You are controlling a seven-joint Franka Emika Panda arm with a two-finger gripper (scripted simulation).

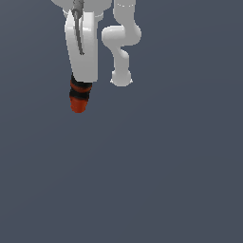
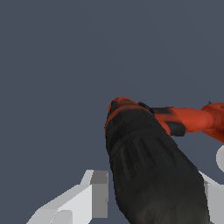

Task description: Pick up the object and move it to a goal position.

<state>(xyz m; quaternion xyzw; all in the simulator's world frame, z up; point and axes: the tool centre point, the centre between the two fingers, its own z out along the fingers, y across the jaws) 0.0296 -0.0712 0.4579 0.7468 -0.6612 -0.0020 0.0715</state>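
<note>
The object, a small red-orange and black power drill [image 1: 79, 97], sticks out just below my white arm link [image 1: 83, 47] at the exterior view's upper left. The link hides my gripper in that view. In the wrist view the drill's black body [image 2: 148, 166] fills the space between my two white fingers [image 2: 97, 192], and its red-orange handle [image 2: 192, 120] points off to one side. My gripper [image 2: 153, 190] is shut on the drill's black body. The grey surface lies far behind it.
The arm's white base and lower links [image 1: 122, 47] stand at the top middle of the exterior view. A plain dark grey floor [image 1: 142, 180] fills the remainder of both views. No goal marker shows.
</note>
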